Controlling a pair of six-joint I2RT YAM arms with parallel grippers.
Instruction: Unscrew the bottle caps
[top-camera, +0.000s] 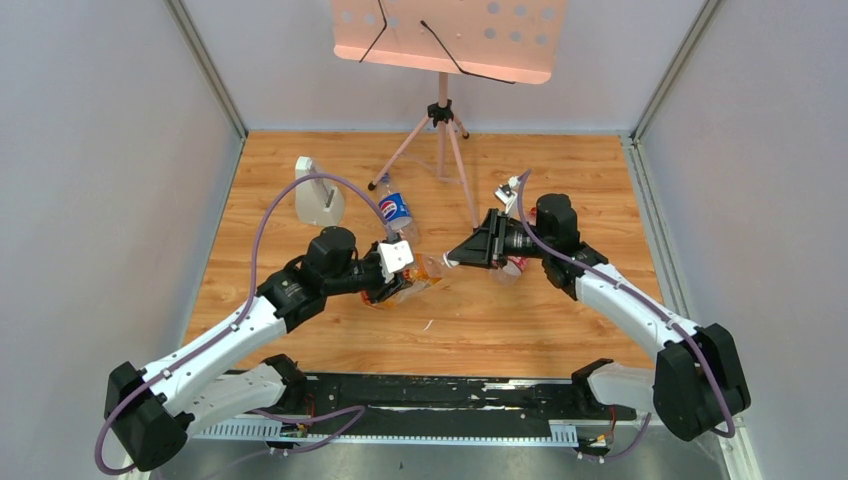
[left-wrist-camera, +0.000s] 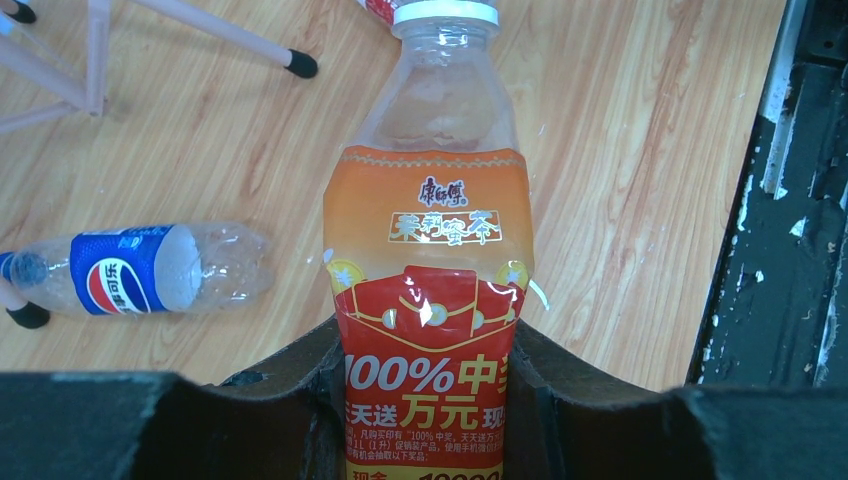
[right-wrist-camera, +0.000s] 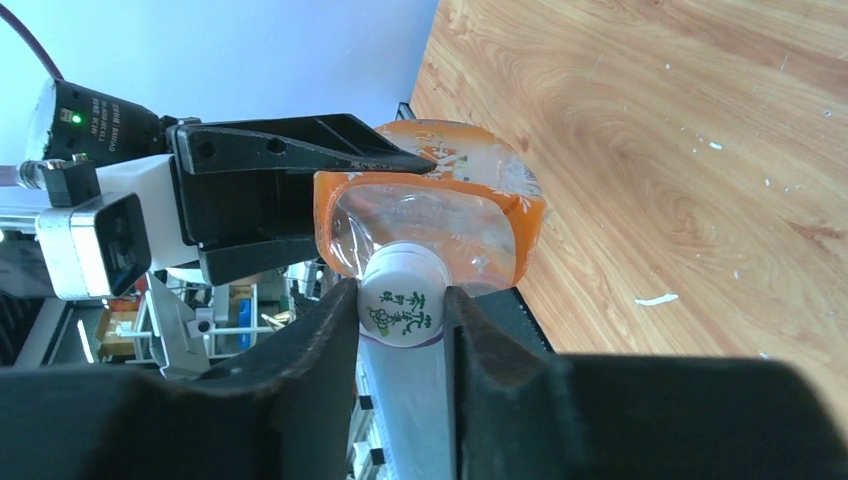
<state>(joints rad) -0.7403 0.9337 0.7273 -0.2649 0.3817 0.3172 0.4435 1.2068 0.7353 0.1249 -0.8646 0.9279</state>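
Bottle (left-wrist-camera: 430, 220) sits clamped in left gripper (left-wrist-camera: 425, 350); right gripper (right-wrist-camera: 398, 300) seemingly pinches its white cap (right-wrist-camera: 402, 312).

Three clear bottles (top-camera: 396, 210) (top-camera: 415, 282) (top-camera: 512, 268), one white cap (right-wrist-camera: 402, 308), two arms (top-camera: 230, 335) (top-camera: 620, 300), one grey block (top-camera: 318, 200), one music stand (top-camera: 448, 40).

Top camera looks down from behind; both wrist cameras, close in, apparently share the orange-labelled bottle (left-wrist-camera: 430, 250).
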